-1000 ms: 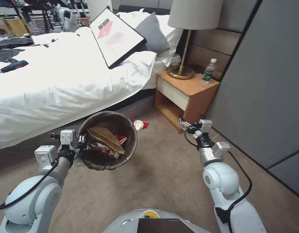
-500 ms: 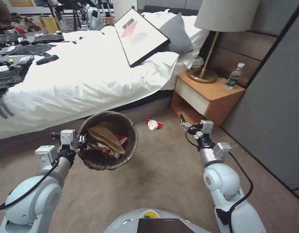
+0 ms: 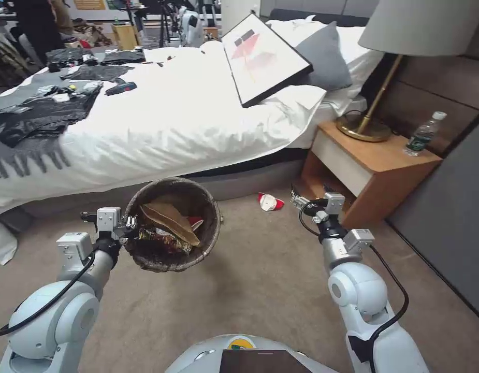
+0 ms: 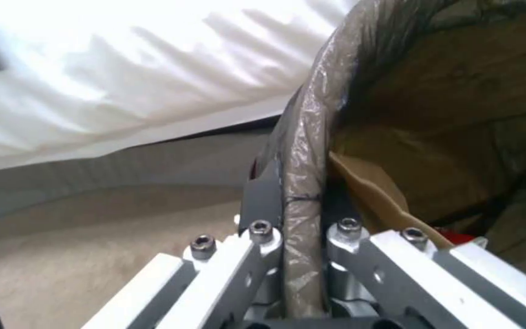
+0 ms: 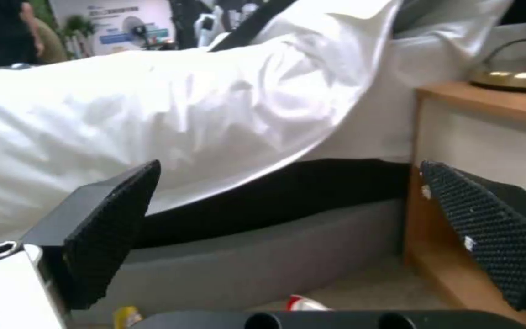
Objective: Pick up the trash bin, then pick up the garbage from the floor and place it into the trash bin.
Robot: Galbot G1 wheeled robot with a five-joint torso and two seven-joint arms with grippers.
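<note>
floor: beige carpet (image 3: pixel 260 280) | landmark: bed (image 3: pixel 161 119) with white duvet | left gripper (image 4: pixel 302 214) pinching rim of trash bin (image 3: pixel 173 224), held off carpet in front of bed | red-and-white carton (image 3: pixel 270 201) on carpet beside bed base, near wooden nightstand (image 3: pixel 376 171) | right gripper (image 5: pixel 293 233) spread, empty, facing bed

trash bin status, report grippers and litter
Left gripper shut on trash bin rim. Right gripper open, empty. Red-and-white carton on floor ahead, path clear.
</note>
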